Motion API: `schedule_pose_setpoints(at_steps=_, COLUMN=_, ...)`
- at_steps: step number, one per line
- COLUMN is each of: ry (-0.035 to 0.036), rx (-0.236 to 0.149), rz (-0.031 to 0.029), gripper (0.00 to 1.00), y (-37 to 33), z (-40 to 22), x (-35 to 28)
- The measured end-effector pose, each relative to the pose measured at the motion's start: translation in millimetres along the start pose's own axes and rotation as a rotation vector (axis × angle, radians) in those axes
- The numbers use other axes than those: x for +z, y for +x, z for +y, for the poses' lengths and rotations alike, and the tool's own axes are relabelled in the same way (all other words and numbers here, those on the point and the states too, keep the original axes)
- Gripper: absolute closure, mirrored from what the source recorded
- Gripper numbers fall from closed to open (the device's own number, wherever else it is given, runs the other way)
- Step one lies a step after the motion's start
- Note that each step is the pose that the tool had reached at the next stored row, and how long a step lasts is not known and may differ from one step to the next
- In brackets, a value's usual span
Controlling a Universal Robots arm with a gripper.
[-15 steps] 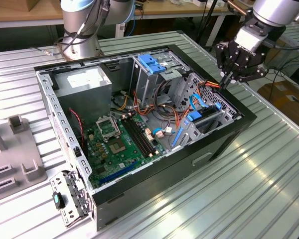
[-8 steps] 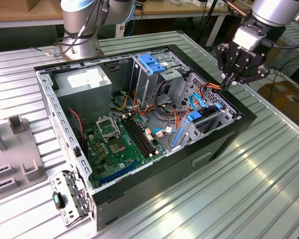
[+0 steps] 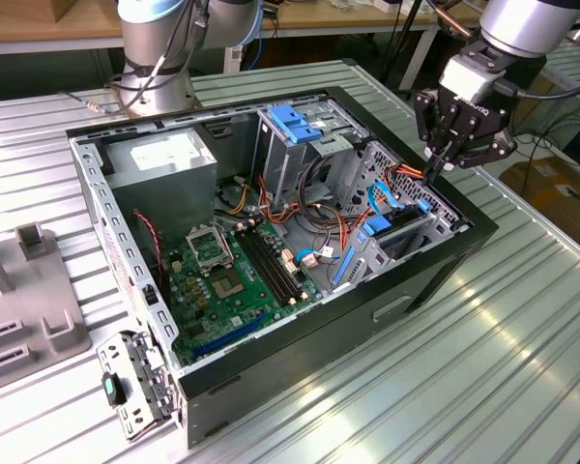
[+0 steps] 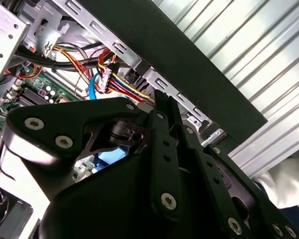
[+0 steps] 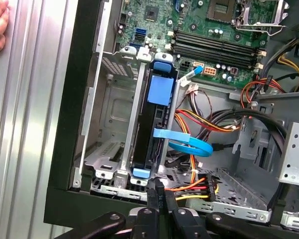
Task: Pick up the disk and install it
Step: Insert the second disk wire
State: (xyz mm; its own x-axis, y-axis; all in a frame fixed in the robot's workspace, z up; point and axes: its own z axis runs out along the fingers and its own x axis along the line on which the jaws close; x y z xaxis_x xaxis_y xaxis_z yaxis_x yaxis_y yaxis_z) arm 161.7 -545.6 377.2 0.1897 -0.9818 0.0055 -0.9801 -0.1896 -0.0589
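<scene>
The disk (image 5: 152, 130) sat edge-up in the case's (image 3: 445, 266) drive bay, blue frame showing, just below the gripper (image 5: 159, 191). The gripper's fingers were closed on the bay's cables (image 5: 199, 186).

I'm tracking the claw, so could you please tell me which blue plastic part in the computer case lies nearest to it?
The blue-framed disk standing on edge in the bay at the exterior view's right, just below the claw. The light-blue bracket atop the metal cage sits farther away.
</scene>
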Motion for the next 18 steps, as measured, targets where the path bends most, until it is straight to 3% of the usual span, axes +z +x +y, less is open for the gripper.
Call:
schedule_pose_setpoints(at_steps=9, ry=0.0, rx=0.001, rz=-0.0001, gripper=0.83, y=-0.1, z=0.5, x=0.1)
schedule_pose_setpoints(at_steps=18, ry=-0.0001, rx=0.009, rz=0.0006, gripper=0.83, y=-1.5, z=7.9, x=-0.4)
